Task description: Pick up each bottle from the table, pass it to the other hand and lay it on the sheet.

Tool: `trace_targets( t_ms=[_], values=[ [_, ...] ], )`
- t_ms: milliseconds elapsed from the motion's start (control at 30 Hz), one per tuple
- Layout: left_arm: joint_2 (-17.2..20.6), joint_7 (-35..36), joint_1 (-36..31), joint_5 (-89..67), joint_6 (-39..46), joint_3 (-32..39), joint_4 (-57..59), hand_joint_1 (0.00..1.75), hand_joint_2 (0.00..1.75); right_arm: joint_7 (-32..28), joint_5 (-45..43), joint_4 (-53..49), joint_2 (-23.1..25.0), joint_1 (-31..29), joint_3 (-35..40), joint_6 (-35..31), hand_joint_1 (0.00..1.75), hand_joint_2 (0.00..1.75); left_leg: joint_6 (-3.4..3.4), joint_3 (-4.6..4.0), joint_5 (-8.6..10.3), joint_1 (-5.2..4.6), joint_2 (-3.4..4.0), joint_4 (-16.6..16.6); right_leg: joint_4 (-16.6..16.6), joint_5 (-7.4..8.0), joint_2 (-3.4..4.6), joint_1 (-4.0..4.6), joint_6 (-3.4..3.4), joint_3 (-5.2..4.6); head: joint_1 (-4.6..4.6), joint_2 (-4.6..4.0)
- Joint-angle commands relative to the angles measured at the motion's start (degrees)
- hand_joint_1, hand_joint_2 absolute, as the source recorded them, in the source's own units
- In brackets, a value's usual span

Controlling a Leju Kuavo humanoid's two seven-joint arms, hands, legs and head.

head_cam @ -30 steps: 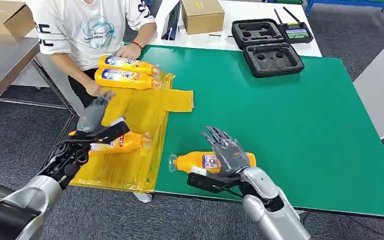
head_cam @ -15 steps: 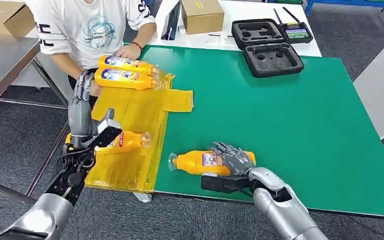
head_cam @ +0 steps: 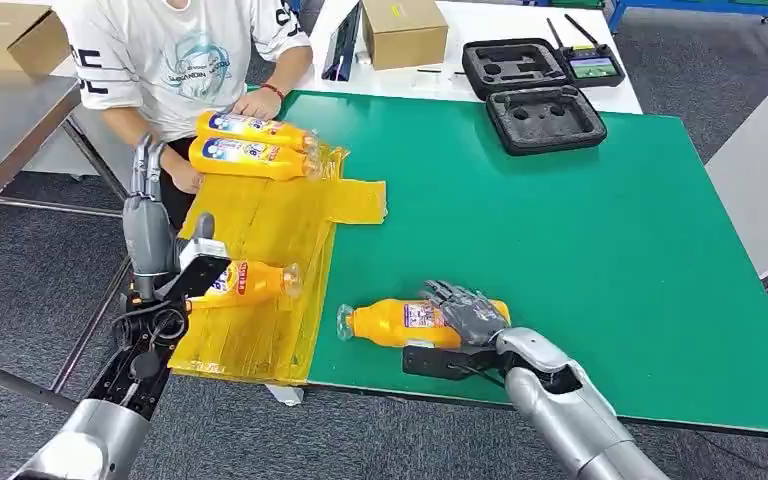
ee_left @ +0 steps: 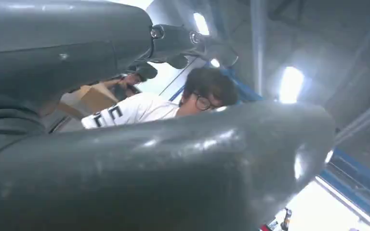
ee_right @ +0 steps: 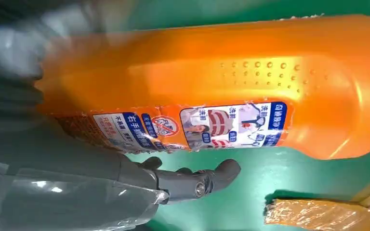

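Now the right hand (head_cam: 467,312), fingers draped over the orange bottle (head_cam: 400,324) lying just beside the yellow sheet (head_cam: 260,250), should close evenly around its body before lifting, while the left hand (head_cam: 147,215) stands raised and empty, fingers straight.

Grey carpet floor (head_cam: 40,270) all round. Green-topped table (head_cam: 580,230) in the middle, white table (head_cam: 480,75) butted against its far edge, carrying a cardboard box (head_cam: 405,30) and an open black foam-lined case (head_cam: 535,85). Grey table (head_cam: 5,125) at left with another cardboard box (head_cam: 10,35). Person in a white T-shirt (head_cam: 175,60) seated at the far left corner. Left wrist view: bright ceiling lights (ee_left: 289,84) and a blue beam (ee_left: 361,168) overhead
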Motion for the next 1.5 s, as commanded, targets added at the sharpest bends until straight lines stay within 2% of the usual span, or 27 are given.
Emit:
trace_targets(
  t_ms=[33, 133, 167, 200, 267, 300, 467, 633, 667, 700, 767, 833, 1233, 1367, 1500],
  values=[
    [0.8, 0.1, 2.4, 3.0, 2.1, -2.8, -2.2, 0.00, 0.00, -1.7, -1.6, 7.9, 0.0, -4.0, 3.6, 0.3, 0.00, 1.75, 0.03, 0.14, -0.05, 0.00, 0.02, 0.0, -0.1, -0.05, -0.01, 0.01, -0.06, 0.15, 0.00, 0.00],
    [1.8, 0.1, 3.7, 7.1, 2.1, -4.8, -3.2, 0.00, 0.00, -3.3, -2.6, 11.2, 1.0, -6.1, 4.5, 1.7, 0.00, 1.75, 0.02, 0.13, -0.05, -0.01, 0.07, 0.0, 0.0, -0.03, 0.04, 0.01, -0.06, 0.12, 0.00, 0.00],
    [1.8, 0.1, 3.8, 7.4, 2.1, -5.0, -3.2, 0.00, 0.00, -3.4, -2.7, 11.5, 1.0, -6.2, 4.6, 1.8, 1.22, 1.75, 0.06, 0.39, -0.18, 0.00, 0.14, 0.0, 0.0, -0.13, 0.07, 0.04, -0.15, 0.36, 0.00, 0.00],
    [2.4, 0.1, 4.7, 10.9, 2.1, -6.6, -3.7, 0.00, 0.00, -3.8, -3.1, 13.5, 1.6, -7.4, 5.2, 2.0, 1.75, 1.75, 0.03, 0.22, -0.08, 0.00, 0.11, 0.0, -0.1, -0.05, 0.07, 0.03, -0.09, 0.20, 0.00, 0.00],
    [2.7, 0.1, 5.3, 14.5, 1.7, -8.3, -4.0, 0.00, 0.00, -4.0, -3.2, 14.6, 1.8, -8.2, 5.8, 2.1, 1.75, 1.75, 0.03, 0.22, -0.08, 0.01, 0.13, 0.0, -0.1, -0.04, 0.09, 0.03, -0.09, 0.19, 0.00, 0.00],
    [2.9, 0.1, 6.0, 20.1, -0.8, -8.9, -4.8, 0.00, 1.75, -4.6, -4.0, 15.2, 1.6, -8.6, 6.4, 2.2, 1.75, 1.75, 0.05, 0.33, -0.13, -0.01, 0.14, -0.1, -0.1, -0.09, 0.08, 0.03, -0.13, 0.30, 0.00, 0.00],
    [0.9, 0.1, 9.1, 28.9, -8.2, -7.3, -6.6, 0.00, 1.75, -6.3, -6.7, 13.5, 1.0, -7.1, 6.4, 1.1, 1.75, 1.75, 0.04, 0.21, -0.06, -0.01, 0.06, -0.1, -0.1, -0.04, 0.02, 0.01, -0.06, 0.19, 0.00, 0.00],
    [0.1, 0.1, 10.9, 29.8, -11.0, -7.2, -8.7, 0.00, 1.75, -9.6, -10.5, 8.6, 1.0, -4.1, 4.8, 0.3, 1.75, 1.75, 0.04, 0.24, -0.08, 0.02, -0.04, -0.1, -0.1, -0.09, -0.09, 0.04, -0.08, 0.25, 0.00, 0.00],
    [0.0, 0.1, 11.4, 29.7, -11.4, -7.1, -9.2, 0.00, 1.75, -9.9, -11.3, 7.6, 1.1, -4.0, 4.3, -0.1, 1.75, 1.75, 0.09, 0.49, -0.22, 0.03, -0.05, -0.1, -0.1, -0.23, -0.14, 0.08, -0.16, 0.52, 0.02, 0.00],
    [-0.2, 0.1, 11.7, 30.2, -11.9, -7.0, -9.6, 0.00, 1.75, -10.9, -12.5, 7.2, 1.5, -3.7, 3.5, -0.7, 1.75, 1.75, 0.03, 0.21, -0.09, 0.02, 0.03, -0.1, -0.1, -0.07, 0.00, 0.04, -0.08, 0.19, 0.02, 0.00],
    [-1.0, 0.1, 14.1, 31.9, -14.7, -6.2, -12.3, 0.00, 1.75, -15.3, -17.5, 4.5, 3.9, -2.5, 0.0, -3.0, 1.75, 1.75, 0.02, 0.27, -0.12, 0.02, 0.07, 0.0, -0.1, -0.09, 0.02, 0.04, -0.10, 0.22, 0.02, 0.00],
    [-1.6, 0.4, 15.8, 33.3, -16.2, -5.7, -14.3, 0.00, 1.75, -16.8, -20.8, 1.0, 5.4, -0.7, -2.6, -4.5, 1.75, 1.75, 0.03, 0.32, -0.16, 0.03, 0.10, 0.0, -0.1, -0.12, 0.04, 0.07, -0.13, 0.26, 0.02, 0.00],
    [-1.5, 0.4, 16.4, 33.3, -16.2, -5.7, -15.1, 0.00, 1.75, -16.7, -20.9, -0.1, 5.2, -0.2, -2.5, -4.5, 1.75, 1.75, 0.04, 0.06, -0.09, 0.01, 0.04, 0.0, 0.0, -0.09, 0.00, 0.03, -0.08, 0.05, 0.00, 0.00],
    [-2.7, 1.1, 18.4, 38.0, -19.7, -4.8, -18.5, 0.00, 1.75, -22.7, -29.3, -6.1, 8.6, 3.1, -8.1, -9.7, 1.75, 1.75, 0.04, 0.16, -0.16, 0.01, 0.05, 0.0, 0.0, -0.16, -0.01, 0.04, -0.13, 0.14, 0.00, 0.00],
    [-2.6, 2.5, 18.1, 42.0, -22.7, -6.6, -20.2, 0.00, 1.75, -23.5, -31.5, -11.5, 10.7, 6.9, -9.8, -13.6, 1.75, 1.75, 0.03, 0.10, -0.17, 0.01, 0.03, 0.0, 0.0, -0.18, -0.02, 0.04, -0.12, 0.07, 0.00, 0.00]
  ],
)
